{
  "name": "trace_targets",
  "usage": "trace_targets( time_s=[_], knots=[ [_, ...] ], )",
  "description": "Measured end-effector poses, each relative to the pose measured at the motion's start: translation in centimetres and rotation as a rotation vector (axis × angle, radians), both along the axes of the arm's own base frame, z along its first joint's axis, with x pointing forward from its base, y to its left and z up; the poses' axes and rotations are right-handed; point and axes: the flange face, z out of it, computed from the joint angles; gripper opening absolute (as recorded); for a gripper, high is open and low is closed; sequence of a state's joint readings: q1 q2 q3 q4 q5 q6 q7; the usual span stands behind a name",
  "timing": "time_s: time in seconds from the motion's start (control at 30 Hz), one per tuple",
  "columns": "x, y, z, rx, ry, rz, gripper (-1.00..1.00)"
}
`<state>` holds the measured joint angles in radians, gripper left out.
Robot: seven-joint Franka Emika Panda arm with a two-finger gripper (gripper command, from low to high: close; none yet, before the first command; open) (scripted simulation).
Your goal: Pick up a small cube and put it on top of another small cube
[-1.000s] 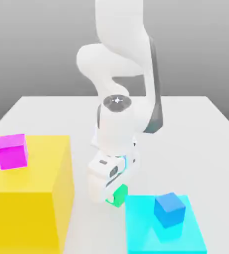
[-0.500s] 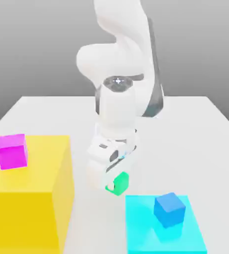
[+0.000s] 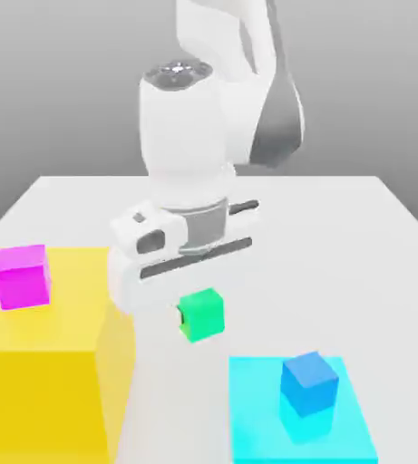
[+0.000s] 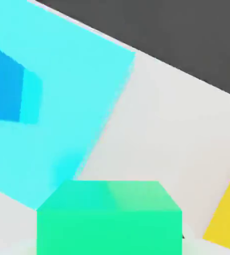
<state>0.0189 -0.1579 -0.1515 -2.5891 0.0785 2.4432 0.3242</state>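
Presently we find the gripper closed on the small green cube, which hangs clear of the white table. Below the hand and off to one side we note the blue cube resting on the cyan block. To the other side stands the yellow block, bearing the magenta cube.

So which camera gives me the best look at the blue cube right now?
The exterior view. There the whole blue cube sits on the cyan block, toward that view's right, clear of the green cube. In the hand view the blue cube is cut off at the picture's edge, so just part of it appears.
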Motion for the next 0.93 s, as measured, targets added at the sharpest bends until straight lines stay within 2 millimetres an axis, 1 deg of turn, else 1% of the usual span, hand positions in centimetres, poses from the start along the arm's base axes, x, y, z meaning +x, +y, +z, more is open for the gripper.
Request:
trace_targets(
  time_s=[0.1,0.17,0.27,0.43,0.53,0.63,0.67,0.7,0.73,0.8,0.83,0.93],
  knots=[
    [1.1,-4.1,3.5,0.018,0.004,-0.198,-1.00],
    [1.4,-7.0,5.7,0.028,0.007,-0.326,-1.00],
    [0.8,-11.3,7.6,0.032,0.013,-0.478,-1.00],
    [-1.4,-18.2,9.9,0.025,0.028,-0.712,-1.00],
    [-3.4,-22.3,11.2,0.010,0.039,-0.851,-1.00],
    [-5.8,-26.2,12.2,-0.007,0.054,-0.994,-1.00],
    [-6.2,-26.8,12.8,-0.023,0.056,-1.025,-1.00],
    [-6.3,-27.0,12.5,-0.035,0.056,-1.039,-1.00],
    [-6.2,-27.1,11.5,-0.041,0.056,-1.045,-1.00],
    [-6.3,-27.2,8.7,-0.046,0.056,-1.050,-1.00],
    [-6.3,-27.2,7.6,-0.047,0.056,-1.052,1.00],
    [-6.3,-27.2,7.6,-0.047,0.056,-1.052,1.00]
  ],
)
